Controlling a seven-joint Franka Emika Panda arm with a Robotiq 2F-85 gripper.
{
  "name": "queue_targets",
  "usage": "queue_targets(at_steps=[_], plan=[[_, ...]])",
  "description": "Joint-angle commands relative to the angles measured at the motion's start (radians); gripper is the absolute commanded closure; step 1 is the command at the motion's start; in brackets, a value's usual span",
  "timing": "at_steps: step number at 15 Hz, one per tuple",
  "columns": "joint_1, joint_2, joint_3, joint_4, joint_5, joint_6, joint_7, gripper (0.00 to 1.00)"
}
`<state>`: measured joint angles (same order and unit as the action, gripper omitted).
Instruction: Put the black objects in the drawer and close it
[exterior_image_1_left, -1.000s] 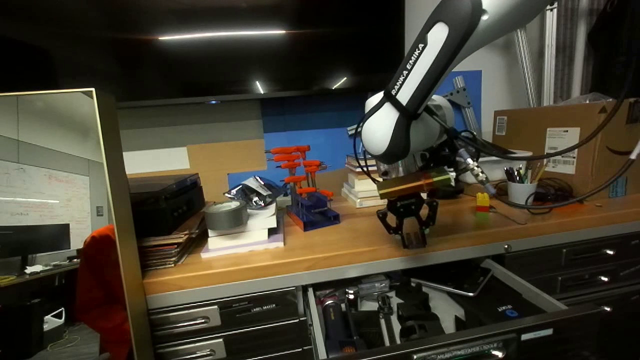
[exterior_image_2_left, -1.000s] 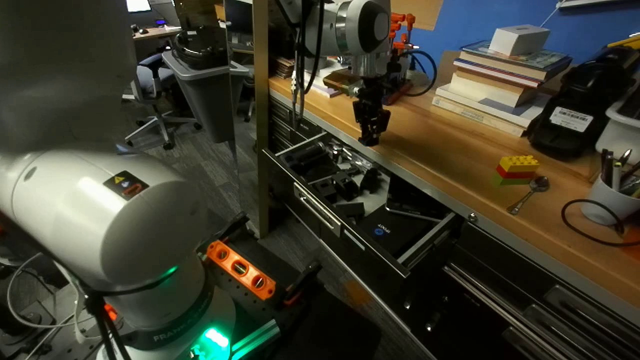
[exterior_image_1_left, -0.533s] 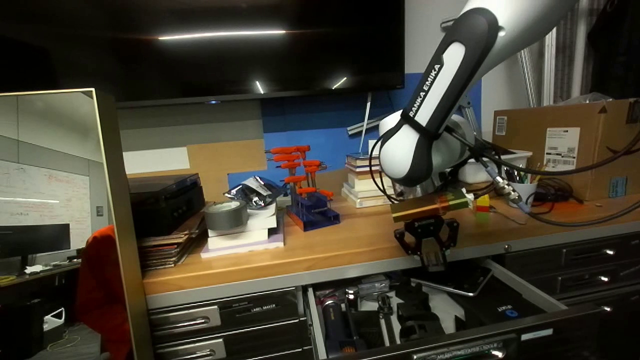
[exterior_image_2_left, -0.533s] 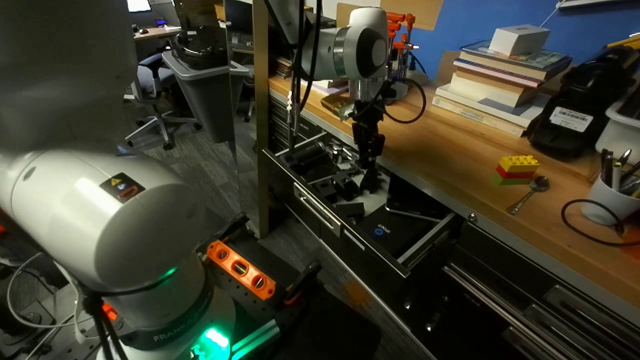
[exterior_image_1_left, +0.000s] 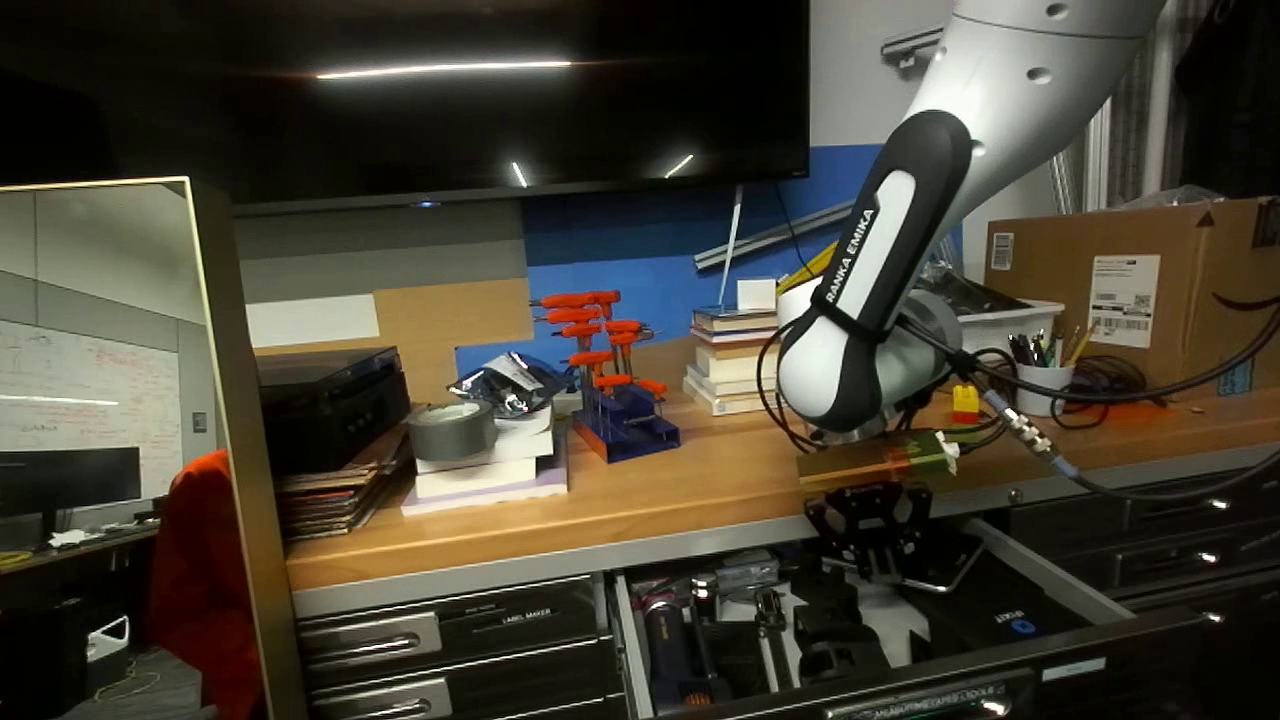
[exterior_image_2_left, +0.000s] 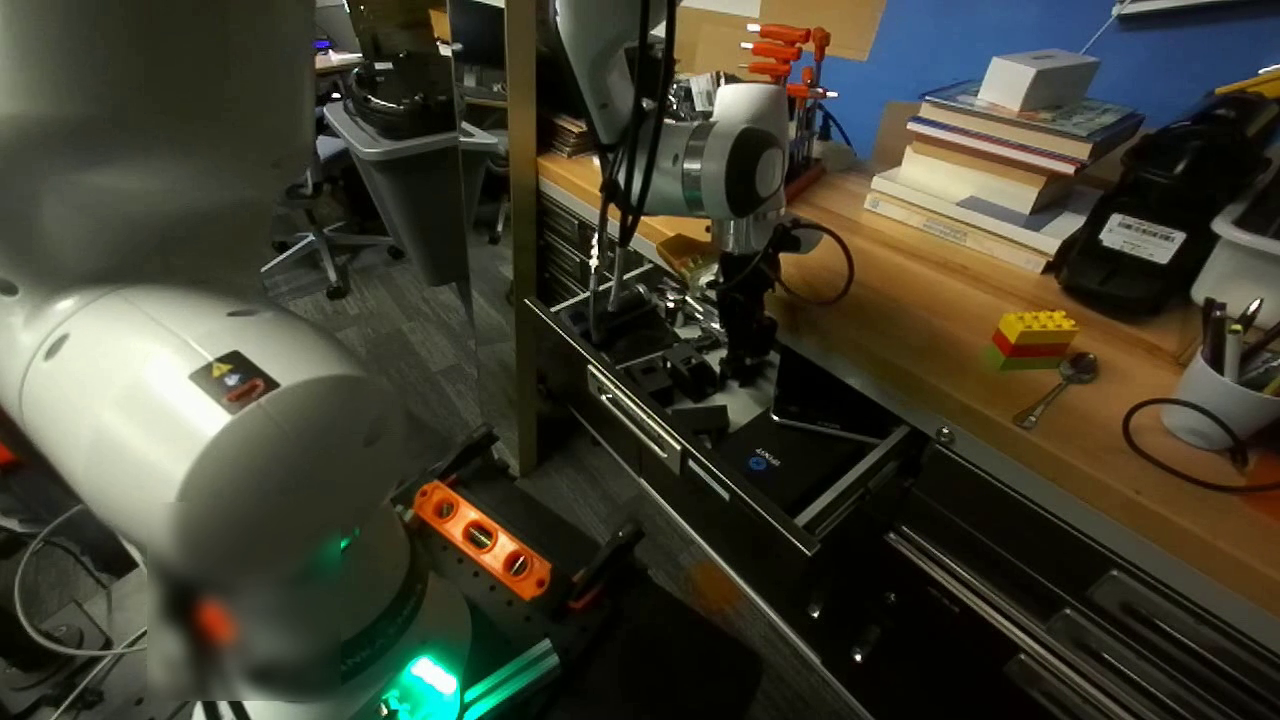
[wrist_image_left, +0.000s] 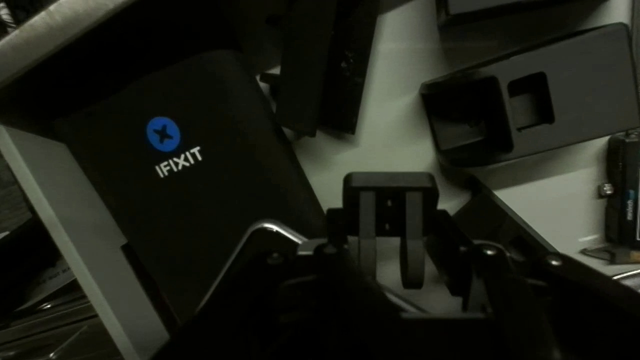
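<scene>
Just below centre in the wrist view, the pincer (wrist_image_left: 390, 232) pinches a small black object (wrist_image_left: 390, 184); I see it over the drawer (exterior_image_1_left: 1050, 576), pulled out at bottom right of an exterior view, an IFIXIT case (wrist_image_left: 200, 200) inside.

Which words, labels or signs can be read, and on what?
"RANKA EMIKA": robot arm
"ANKA", rest blurred: arm's base
"IFIXIT", blue disc with cross: black case in open drawer
"LABEL MAKER": closed drawer
Yellow triangle: sticker on the arm
Too small or blurred: open drawer's handle label, box label, white label beside books, whiteboard writing, other fine print
</scene>
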<state>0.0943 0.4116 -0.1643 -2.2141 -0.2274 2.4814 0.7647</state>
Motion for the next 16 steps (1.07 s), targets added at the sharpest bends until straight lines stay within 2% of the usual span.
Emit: queue_targets(at_steps=[1,9,10,11,12,15,16], plan=[[-0.002,0.037,-0.005,0.011,0.029,0.042,0.006,0.78],[-0.001,0.08,-0.006,0.012,0.087,0.096,-0.004,0.78],[-0.003,0.083,-0.005,0.014,0.097,0.096,-0.007,0.42],[0.002,0.085,-0.01,0.012,0.099,0.096,0.003,0.3],[0.014,0.081,-0.021,0.009,0.096,0.089,0.021,0.25],[0.063,0.047,-0.067,-0.01,0.074,0.044,0.145,0.01],[0.077,0.036,-0.078,-0.018,0.069,0.036,0.188,0.0]])
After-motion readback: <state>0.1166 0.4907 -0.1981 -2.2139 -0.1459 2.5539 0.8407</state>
